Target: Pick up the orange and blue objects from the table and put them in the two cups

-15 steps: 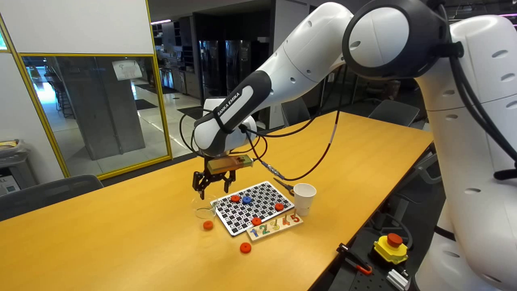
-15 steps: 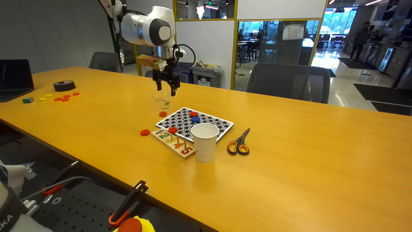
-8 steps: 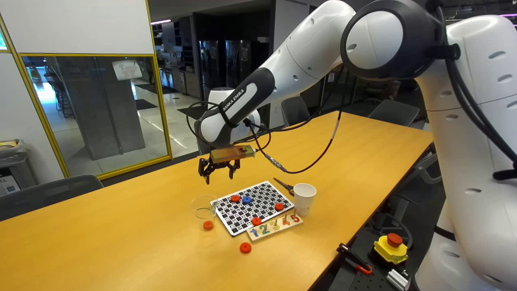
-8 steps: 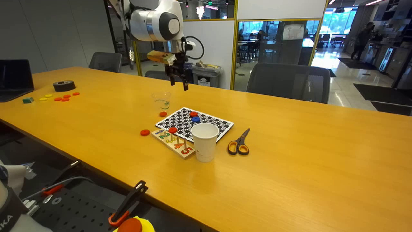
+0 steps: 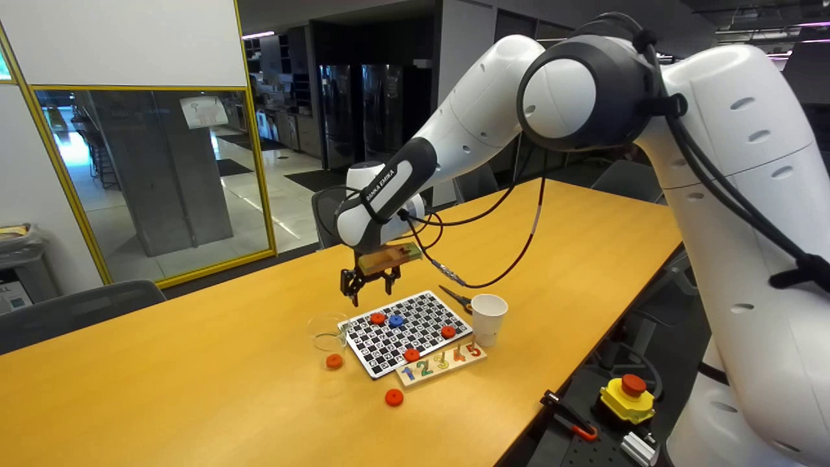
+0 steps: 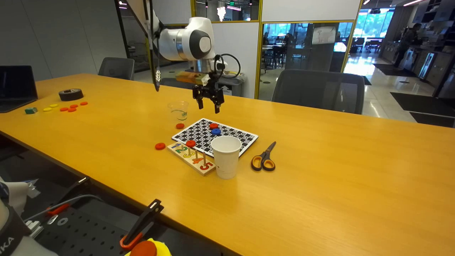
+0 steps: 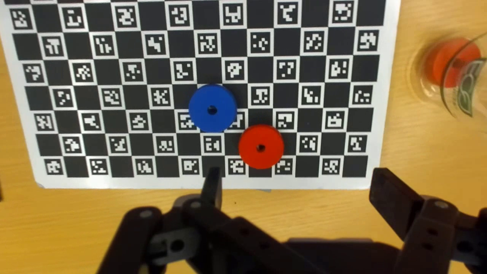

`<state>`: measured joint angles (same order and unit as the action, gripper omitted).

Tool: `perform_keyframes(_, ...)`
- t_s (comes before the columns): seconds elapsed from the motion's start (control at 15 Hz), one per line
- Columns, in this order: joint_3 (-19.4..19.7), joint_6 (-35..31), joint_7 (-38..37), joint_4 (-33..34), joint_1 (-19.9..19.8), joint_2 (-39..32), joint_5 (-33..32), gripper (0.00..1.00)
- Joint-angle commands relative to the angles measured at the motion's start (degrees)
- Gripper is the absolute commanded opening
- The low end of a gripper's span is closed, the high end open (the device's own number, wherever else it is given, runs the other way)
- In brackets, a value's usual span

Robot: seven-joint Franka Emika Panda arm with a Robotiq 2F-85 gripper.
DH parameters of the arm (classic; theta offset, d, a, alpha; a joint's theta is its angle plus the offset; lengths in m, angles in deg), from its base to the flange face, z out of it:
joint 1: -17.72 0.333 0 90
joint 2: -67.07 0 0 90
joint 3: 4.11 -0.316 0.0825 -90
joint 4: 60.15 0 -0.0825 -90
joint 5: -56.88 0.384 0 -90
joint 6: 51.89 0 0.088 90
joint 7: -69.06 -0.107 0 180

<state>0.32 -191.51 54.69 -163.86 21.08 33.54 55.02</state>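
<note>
My gripper point(image 5: 372, 296) point(image 6: 209, 108) point(image 7: 296, 179) is open and empty, above the table by the edge of the checkered board. A blue disc point(image 5: 396, 321) point(image 6: 215, 131) point(image 7: 203, 101) and an orange-red disc point(image 5: 377, 318) point(image 6: 213, 126) point(image 7: 268, 135) lie side by side on the board, ahead of the fingertips in the wrist view. A clear cup point(image 5: 324, 332) point(image 6: 177, 108) point(image 7: 466, 93) stands beside the board. An orange-red disc point(image 5: 334, 361) point(image 6: 180, 126) point(image 7: 443, 57) appears at its bottom. A white cup point(image 5: 488, 318) point(image 6: 226, 160) stands at the board's other end. More orange-red discs point(image 5: 448, 332) lie on board and table.
The checkered board point(image 5: 373, 353) point(image 7: 133, 182) lies flat. A wooden number board with pegs point(image 5: 431, 371) point(image 6: 192, 158) lies along it. Scissors point(image 6: 263, 160) lie near the white cup. A black tape roll point(image 6: 71, 94), laptop point(image 6: 16, 85) and several yellow and orange discs point(image 6: 47, 110) are farther off.
The open gripper has moved from above the clear cup, first up and away, then down towards the board with the blue disc. The cups and discs have not moved.
</note>
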Motion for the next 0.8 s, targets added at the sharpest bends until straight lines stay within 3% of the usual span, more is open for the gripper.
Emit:
perform_keyframes(0.0, -3.7, 3.0, 12.7, 5.7, -4.1, -4.8, 0.8, 1.0)
perform_keyframes(0.33, -4.4, 4.3, 23.0, 9.1, -6.4, -8.1, -0.9, 1.0)
perform_keyframes(0.73, -4.7, 3.2, 27.3, 11.1, -7.3, -10.5, -0.8, 1.0)
